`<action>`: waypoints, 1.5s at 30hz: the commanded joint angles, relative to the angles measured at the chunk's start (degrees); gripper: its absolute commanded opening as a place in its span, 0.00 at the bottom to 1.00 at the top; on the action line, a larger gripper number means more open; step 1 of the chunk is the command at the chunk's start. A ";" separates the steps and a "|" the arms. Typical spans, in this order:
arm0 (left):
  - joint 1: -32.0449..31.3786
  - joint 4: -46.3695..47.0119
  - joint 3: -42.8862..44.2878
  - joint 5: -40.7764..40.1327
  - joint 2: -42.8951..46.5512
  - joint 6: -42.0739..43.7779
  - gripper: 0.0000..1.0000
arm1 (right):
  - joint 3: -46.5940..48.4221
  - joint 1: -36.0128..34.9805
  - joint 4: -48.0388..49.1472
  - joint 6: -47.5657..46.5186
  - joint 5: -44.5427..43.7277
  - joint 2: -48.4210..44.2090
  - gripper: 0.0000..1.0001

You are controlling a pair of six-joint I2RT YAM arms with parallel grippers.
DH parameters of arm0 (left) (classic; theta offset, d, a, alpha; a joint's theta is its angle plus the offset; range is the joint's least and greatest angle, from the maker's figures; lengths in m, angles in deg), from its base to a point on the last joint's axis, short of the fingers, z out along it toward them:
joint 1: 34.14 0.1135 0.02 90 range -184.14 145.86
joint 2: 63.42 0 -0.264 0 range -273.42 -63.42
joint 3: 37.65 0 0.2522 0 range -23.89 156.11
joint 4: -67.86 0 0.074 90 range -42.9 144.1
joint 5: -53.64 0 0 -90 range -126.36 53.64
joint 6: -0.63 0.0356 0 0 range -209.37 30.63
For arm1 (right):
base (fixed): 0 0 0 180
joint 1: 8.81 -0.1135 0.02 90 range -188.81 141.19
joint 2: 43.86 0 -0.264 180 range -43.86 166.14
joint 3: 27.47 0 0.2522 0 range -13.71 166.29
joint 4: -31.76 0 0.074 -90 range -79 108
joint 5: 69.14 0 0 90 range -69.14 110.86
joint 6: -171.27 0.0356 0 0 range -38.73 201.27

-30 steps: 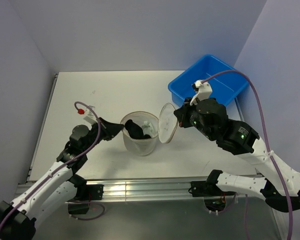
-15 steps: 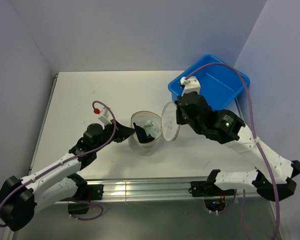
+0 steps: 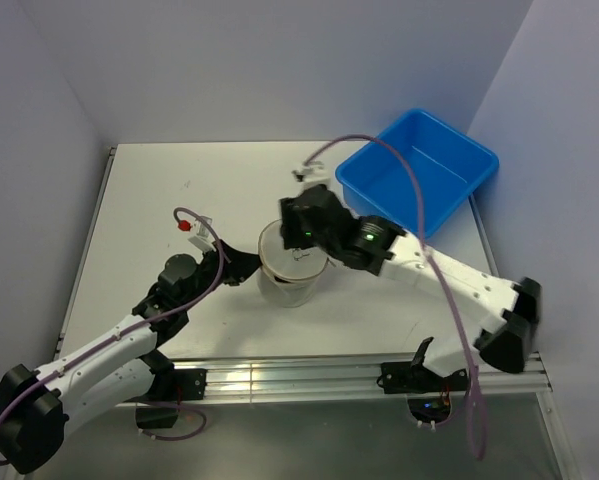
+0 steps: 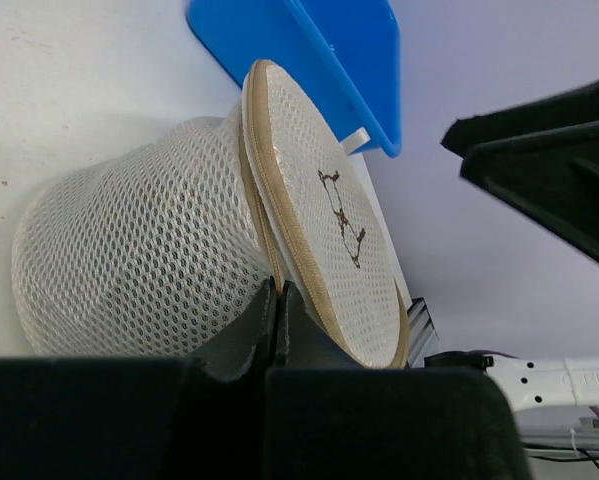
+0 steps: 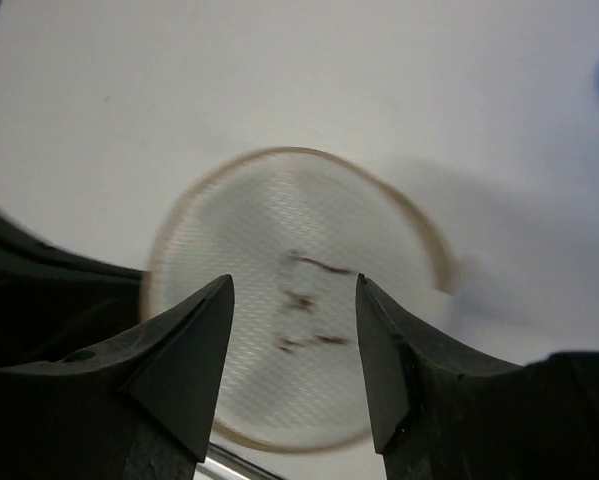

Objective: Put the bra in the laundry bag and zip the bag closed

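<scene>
Pinching the laundry bag [image 3: 291, 272] by its tan rim [image 4: 271, 225] with the left gripper [image 4: 277, 300], clenched tight on the seam between the lid [image 4: 309, 150] and the mesh body (nothing else in the grip). Hanging straight over the same bag with the right gripper [image 5: 293, 284], spread wide, holding nothing and apart from the mesh.

From that wrist, squarely ahead between the two fingertips: the round face of the lid with its small black mark [image 5: 304, 300], a little blurred. Standing as a short cylinder on the table [image 3: 179, 190], axis running up toward the right gripper and crosswise to the left one; hence the flat face offered from above, the rim from the side.

Only a dark sliver of the bra in sight, in the gap under the lid's near rim. Inside under the lid, the rest hidden. Laid over the mouth rather than sealed, to judge by the two tan bands parting just beyond the left fingertips. No making out a zipper pull anywhere, so no telling which way round the rim to look for it from either gripper.

Well off beyond the right gripper, toward the back corner: the blue plastic bin [image 3: 429, 160], out of the way.

Better placed of the two for the zipping: the right, free and centred above, needing only to drop to the rim. Best kept as anchor: the left.
</scene>
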 commanded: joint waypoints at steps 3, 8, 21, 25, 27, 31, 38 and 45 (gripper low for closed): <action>1.40 4.70 -0.17 1.77 -0.16 -0.30 0.00 | -23.14 10.71 14.23 9.16 4.91 -19.11 0.58; 2.36 5.31 0.00 2.30 -0.95 0.49 0.00 | -39.12 16.68 25.13 16.90 9.85 -29.32 0.62; 4.82 8.92 3.87 7.93 -5.61 4.62 0.00 | -50.29 28.65 48.16 25.44 34.72 -24.49 0.71; 5.53 8.21 4.93 8.28 -6.66 5.51 0.00 | -51.44 29.18 49.32 25.09 35.34 -26.69 0.72; 5.97 9.96 5.19 9.86 -7.71 5.33 0.00 | -51.61 29.53 49.23 24.83 34.99 -26.26 0.72; 7.11 12.61 5.72 11.97 -9.74 4.63 0.00 | -49.77 30.67 46.07 23.24 32.99 -22.65 0.71; 9.31 17.53 7.56 16.01 -14.31 4.36 0.00 | -49.33 31.02 47.11 23.06 36.30 -21.51 0.62; 9.84 17.80 10.73 16.99 -18.88 5.59 0.00 | -53.98 31.02 49.23 27.11 38.50 -26.16 0.51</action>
